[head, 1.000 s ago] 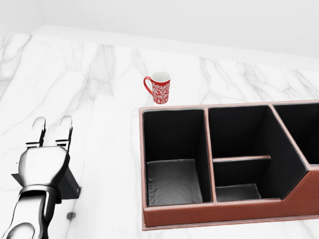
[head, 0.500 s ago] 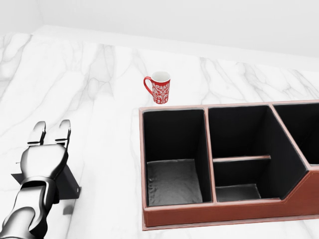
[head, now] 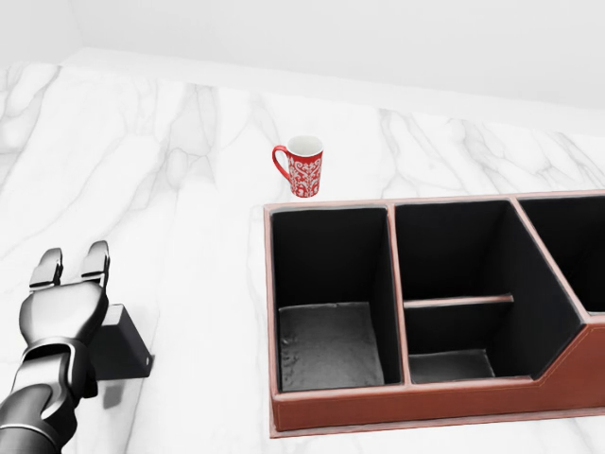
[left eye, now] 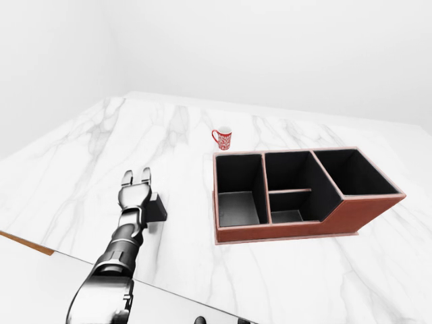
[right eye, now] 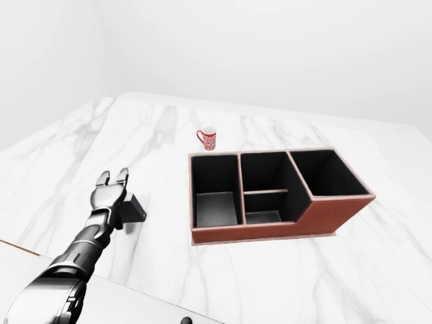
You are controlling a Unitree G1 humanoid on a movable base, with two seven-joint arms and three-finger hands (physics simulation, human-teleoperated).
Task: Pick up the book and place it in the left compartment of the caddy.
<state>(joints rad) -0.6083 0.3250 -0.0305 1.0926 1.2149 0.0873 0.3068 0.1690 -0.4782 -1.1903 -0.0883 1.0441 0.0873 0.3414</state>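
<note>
Marble counter [head: 189,142], white with grey veins, fills all three views under a plain pale wall. No writing or brand can be read anywhere. Across the right half of the head view sits the caddy [head: 416,402], a long rectangular box with reddish-brown leather-look walls and black lining; its left compartment [head: 326,345] has a faintly glossy dark floor, the middle one is split by a low crossbar, and the right one is cut off by the frame edge. At the lower left of the head view the left hand [head: 59,307], shiny metallic with jointed fingers [head: 95,260] held straight and spread, lies over the book [head: 121,345], a small black block standing upright on the counter, mostly hidden by the hand; the fingers are not closed round it. Above the caddy's upper left corner stands a red mug [head: 303,167] with white ornamental pattern and white interior.
</note>
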